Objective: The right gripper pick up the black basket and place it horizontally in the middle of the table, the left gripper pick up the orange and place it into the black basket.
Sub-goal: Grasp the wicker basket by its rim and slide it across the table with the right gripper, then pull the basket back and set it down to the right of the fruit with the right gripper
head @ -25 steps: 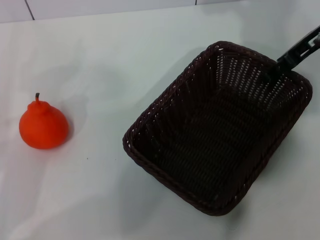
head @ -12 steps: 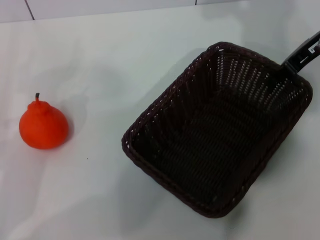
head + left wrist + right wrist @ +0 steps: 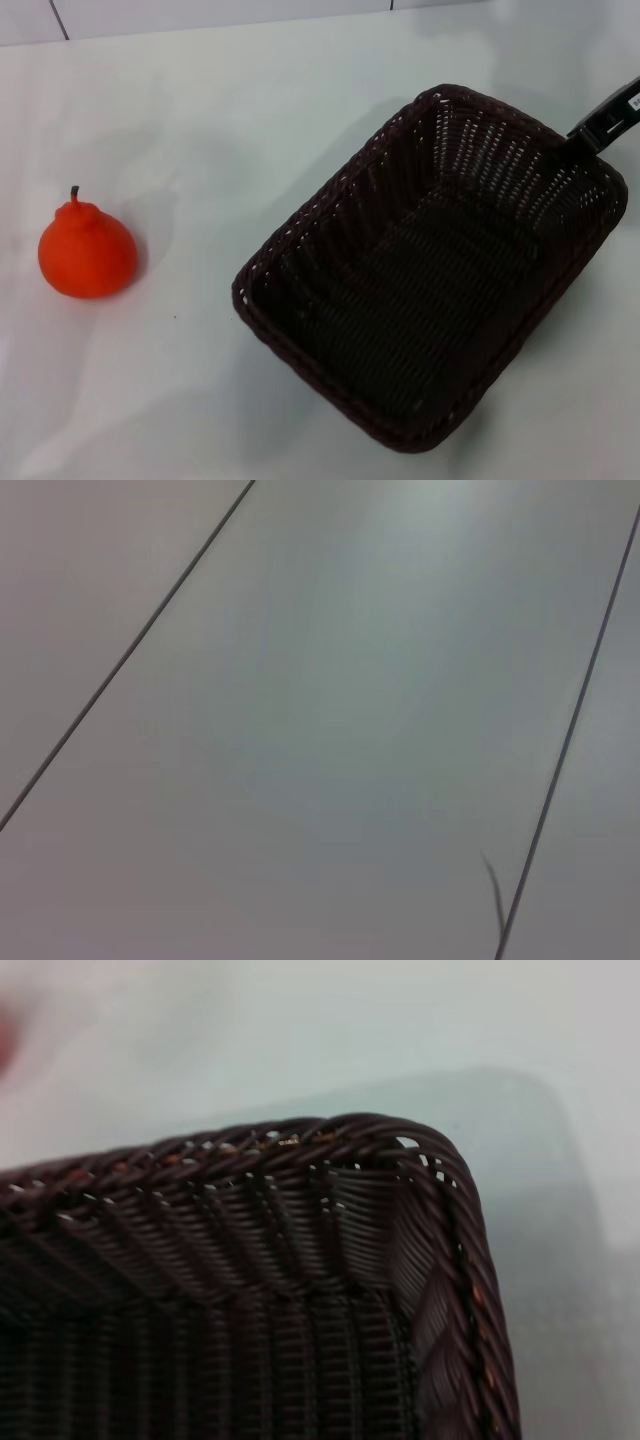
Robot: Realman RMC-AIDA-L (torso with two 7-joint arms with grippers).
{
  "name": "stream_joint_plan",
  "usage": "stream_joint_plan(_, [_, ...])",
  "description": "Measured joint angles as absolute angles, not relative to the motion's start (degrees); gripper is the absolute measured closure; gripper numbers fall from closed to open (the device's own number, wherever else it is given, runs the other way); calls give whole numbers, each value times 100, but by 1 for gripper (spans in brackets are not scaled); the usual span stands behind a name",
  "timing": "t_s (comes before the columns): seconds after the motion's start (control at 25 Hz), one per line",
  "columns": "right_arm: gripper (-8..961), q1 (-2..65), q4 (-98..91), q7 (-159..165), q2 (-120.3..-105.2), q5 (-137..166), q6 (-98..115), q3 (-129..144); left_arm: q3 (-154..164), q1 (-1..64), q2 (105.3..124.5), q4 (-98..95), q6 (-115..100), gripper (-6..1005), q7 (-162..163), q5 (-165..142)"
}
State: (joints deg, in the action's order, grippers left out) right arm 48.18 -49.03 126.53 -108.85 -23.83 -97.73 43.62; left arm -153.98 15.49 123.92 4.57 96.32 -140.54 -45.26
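The black basket (image 3: 300,225) is on the right half of the white table (image 3: 200,110), lying at a slant, empty. My right gripper (image 3: 603,120) reaches in from the right edge and is shut on the basket's far right rim; only one black finger shows. The right wrist view shows a rim corner of the basket (image 3: 250,1145) close up. The orange (image 3: 87,252) stands upright on the table at the left, well apart from the basket. My left gripper is out of view; the left wrist view shows only a pale surface with dark seam lines.
A tiled wall edge (image 3: 200,15) runs along the back of the table. Bare tabletop lies between the orange and the basket.
The basket has shifted: its near left corner has moved left and toward me and it looks larger. The right gripper's finger has drawn back to the right along the rim. The orange has not moved.
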Motion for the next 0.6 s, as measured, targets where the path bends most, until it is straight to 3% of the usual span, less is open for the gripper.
stream_joint_plan(0.16, [746, 4766, -4778, 12558, -10808, -2522, -10036, 3916, -15391, 1557, 12392, 457, 9645, 94, -14053, -4526])
stream_joint_plan(0.44, [749, 4414, -3983, 12609, -10500, -3509, -10126, 3218, -15345, 1578, 12396, 493, 9641, 93, -14061, -4553])
stream_joint_plan(0.6, [749, 4239, -3627, 12617, -10455, -3931, -10077, 2999, -15346, 1570, 12393, 607, 9634, 93, -14058, -4555])
